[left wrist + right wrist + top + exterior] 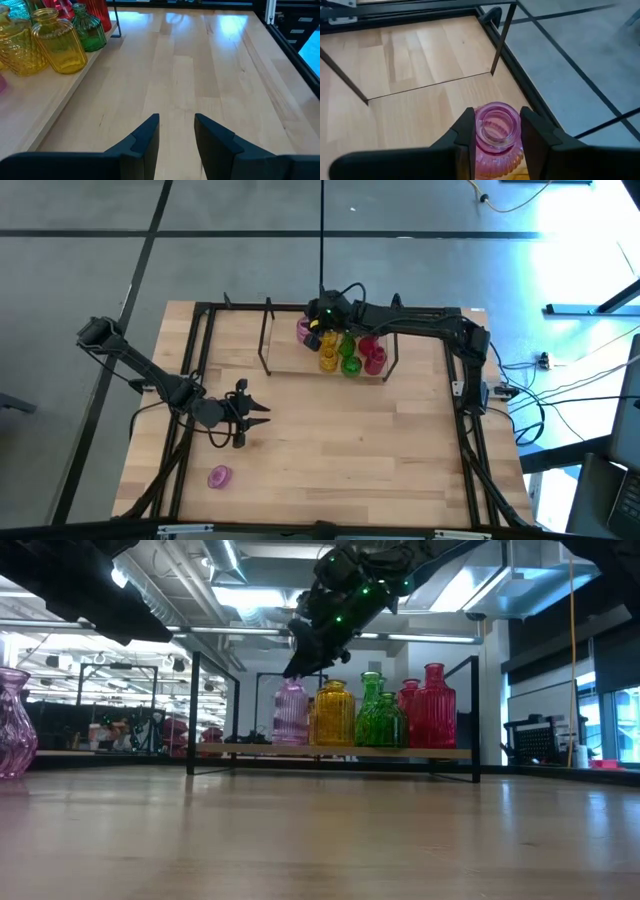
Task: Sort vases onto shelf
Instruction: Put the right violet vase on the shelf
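Right gripper (496,134) pinches pink vase (496,127) neck, on shelf (285,360) left of yellow vase (333,715). Release straight up, no tipping. Left gripper (258,412) spread, idle.

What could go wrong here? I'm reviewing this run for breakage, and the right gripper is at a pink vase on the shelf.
1. The right gripper brackets the pink vase at the neck; pulling away askew could tip it.
2. The yellow vase stands right beside it, so a nudge might knock the cluster on the shelf.
3. Another pink vase sits near the table's front edge, where the open left gripper could bump it.
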Tool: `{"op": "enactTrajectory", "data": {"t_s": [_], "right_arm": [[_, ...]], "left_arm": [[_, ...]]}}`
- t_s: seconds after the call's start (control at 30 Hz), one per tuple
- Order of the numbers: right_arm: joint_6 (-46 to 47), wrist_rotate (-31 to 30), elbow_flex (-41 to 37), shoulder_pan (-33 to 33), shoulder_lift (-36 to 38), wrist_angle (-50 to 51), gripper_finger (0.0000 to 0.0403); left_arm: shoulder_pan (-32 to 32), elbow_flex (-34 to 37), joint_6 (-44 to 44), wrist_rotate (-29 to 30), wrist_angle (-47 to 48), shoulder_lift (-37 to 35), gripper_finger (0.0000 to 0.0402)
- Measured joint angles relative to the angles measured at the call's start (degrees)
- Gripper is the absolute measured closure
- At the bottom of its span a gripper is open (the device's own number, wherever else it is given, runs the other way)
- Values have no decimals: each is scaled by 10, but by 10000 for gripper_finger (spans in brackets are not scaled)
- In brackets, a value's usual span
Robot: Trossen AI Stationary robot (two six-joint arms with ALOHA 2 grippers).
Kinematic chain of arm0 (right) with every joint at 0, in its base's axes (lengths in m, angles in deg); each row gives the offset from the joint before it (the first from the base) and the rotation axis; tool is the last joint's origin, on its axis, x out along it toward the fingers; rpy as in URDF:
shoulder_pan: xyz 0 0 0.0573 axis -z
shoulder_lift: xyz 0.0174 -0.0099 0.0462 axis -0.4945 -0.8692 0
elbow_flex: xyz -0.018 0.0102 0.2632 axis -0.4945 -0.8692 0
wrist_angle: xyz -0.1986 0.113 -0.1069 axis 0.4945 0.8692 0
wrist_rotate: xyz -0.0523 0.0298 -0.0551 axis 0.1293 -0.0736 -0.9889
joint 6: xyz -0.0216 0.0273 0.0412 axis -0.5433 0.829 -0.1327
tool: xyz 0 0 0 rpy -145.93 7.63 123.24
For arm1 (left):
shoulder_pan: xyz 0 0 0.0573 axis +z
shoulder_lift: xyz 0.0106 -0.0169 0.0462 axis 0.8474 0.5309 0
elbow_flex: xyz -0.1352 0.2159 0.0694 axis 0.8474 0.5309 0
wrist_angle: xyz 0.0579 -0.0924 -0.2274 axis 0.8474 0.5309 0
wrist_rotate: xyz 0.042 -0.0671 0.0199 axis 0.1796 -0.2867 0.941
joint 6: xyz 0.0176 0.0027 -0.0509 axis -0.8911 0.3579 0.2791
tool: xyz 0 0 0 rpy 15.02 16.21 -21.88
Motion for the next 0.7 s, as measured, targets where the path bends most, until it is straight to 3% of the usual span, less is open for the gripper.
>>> {"op": "enactTrajectory", "data": {"t_s": [0.7], "right_arm": [[-15,-26,0,4,-2,-30,310]], "left_arm": [[0,0,1,2,-1,0,285]]}}
